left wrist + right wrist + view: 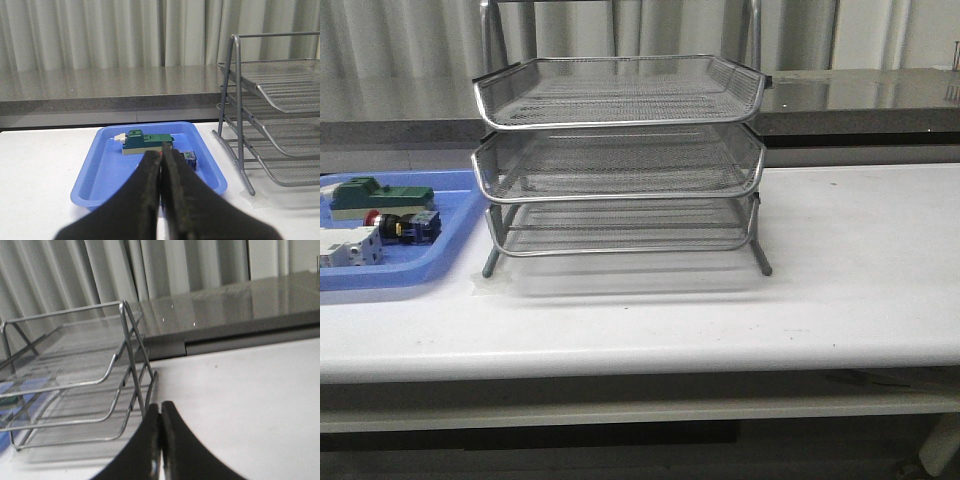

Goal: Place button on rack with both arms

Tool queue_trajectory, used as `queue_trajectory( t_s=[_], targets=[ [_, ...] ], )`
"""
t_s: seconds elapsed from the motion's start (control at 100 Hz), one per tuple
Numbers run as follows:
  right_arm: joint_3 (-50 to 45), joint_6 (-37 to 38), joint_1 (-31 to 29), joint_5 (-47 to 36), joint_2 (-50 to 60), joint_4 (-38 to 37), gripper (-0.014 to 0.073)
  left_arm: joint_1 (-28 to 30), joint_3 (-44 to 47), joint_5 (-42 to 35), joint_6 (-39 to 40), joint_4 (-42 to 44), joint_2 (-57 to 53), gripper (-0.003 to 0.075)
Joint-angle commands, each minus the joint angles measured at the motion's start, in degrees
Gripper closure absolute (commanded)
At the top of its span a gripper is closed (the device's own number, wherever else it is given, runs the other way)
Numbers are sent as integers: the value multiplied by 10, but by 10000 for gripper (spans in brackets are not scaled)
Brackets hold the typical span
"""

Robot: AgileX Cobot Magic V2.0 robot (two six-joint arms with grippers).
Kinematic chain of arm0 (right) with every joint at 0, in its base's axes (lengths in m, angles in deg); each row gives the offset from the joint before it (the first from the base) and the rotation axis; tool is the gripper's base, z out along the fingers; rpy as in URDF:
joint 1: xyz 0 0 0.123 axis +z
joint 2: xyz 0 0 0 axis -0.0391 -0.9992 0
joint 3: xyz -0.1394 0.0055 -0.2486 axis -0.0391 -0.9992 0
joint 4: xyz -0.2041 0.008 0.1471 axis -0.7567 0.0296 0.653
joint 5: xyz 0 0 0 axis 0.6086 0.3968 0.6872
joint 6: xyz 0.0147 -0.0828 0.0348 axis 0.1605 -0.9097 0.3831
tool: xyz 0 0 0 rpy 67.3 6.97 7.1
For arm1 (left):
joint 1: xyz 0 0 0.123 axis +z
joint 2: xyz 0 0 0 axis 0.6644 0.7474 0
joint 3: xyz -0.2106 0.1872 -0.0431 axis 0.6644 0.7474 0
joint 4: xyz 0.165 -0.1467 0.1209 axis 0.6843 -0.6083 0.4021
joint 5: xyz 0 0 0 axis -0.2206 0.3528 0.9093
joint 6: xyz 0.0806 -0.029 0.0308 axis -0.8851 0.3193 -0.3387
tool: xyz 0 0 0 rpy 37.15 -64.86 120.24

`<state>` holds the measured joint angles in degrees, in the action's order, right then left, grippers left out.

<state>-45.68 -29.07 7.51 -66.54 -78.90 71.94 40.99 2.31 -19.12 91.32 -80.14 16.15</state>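
Note:
The button (400, 225) lies in the blue tray (440, 262) at the table's left, red head to the left, black body with blue rear part. In the left wrist view only its blue rear part (189, 159) shows past the fingers. The rack (620, 160), a three-tier silver wire-mesh stand, stands mid-table; it also shows in the left wrist view (280, 115) and the right wrist view (75, 385). My left gripper (160, 156) is shut and empty, held back from the tray. My right gripper (160, 407) is shut and empty, to the right of the rack. Neither arm shows in the front view.
In the blue tray (100, 175) a green block (380, 195) lies behind the button and a white block (348, 245) lies beside it. The green block also shows in the left wrist view (147, 141). A grey counter (860, 100) runs behind the table.

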Motion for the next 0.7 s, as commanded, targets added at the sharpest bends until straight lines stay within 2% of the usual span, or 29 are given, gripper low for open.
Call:
queue_trajectory(
  t_s=[0.0, 0.12, 0.22, 0.57, 0.69],
  targets=[
    [74, -2, -3, 42, -73, 5, 651, 1, 26, -46, 6, -1, -17, 716],
    [147, -2, -3, 123, -157, 8, 651, 1, 26, -46, 6, -1, -17, 716],
    [195, -2, -3, 160, -219, 24, 651, 1, 26, -46, 6, -1, -17, 716],
    [216, -2, -3, 149, -359, 161, 645, 1, 26, -46, 6, -1, -17, 716],
    [216, -2, -2, 152, -390, 193, 575, 1, 26, -46, 6, -1, -17, 716]
  ],
)
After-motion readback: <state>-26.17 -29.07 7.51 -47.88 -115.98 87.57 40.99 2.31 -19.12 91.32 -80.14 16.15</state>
